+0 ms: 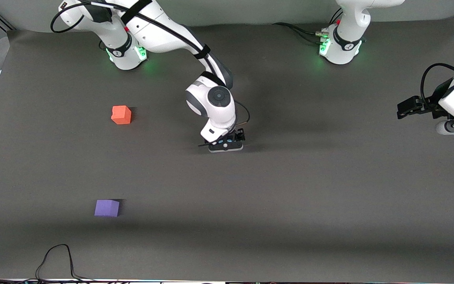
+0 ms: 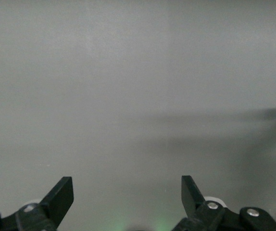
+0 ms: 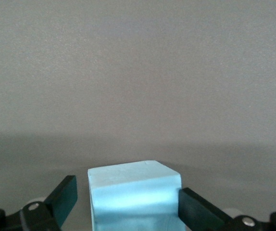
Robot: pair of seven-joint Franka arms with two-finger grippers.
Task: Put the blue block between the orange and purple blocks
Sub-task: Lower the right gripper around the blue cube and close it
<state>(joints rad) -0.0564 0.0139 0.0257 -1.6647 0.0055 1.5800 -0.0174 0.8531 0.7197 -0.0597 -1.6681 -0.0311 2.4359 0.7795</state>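
The blue block (image 3: 133, 195) sits on the dark table between the fingers of my right gripper (image 3: 128, 192). One finger (image 3: 193, 204) touches the block's side; the other finger (image 3: 66, 192) stands a small gap away from it. In the front view my right gripper (image 1: 226, 145) is down at the table's middle, and its hand hides nearly all of the block. The orange block (image 1: 121, 114) lies toward the right arm's end. The purple block (image 1: 107, 208) lies nearer the front camera than the orange one. My left gripper (image 1: 403, 110) waits open and empty at the left arm's end; it also shows in the left wrist view (image 2: 127, 190).
A black cable (image 1: 55, 260) loops on the table at the edge nearest the front camera, near the purple block. The two arm bases (image 1: 126, 55) (image 1: 341, 49) stand along the table's back edge.
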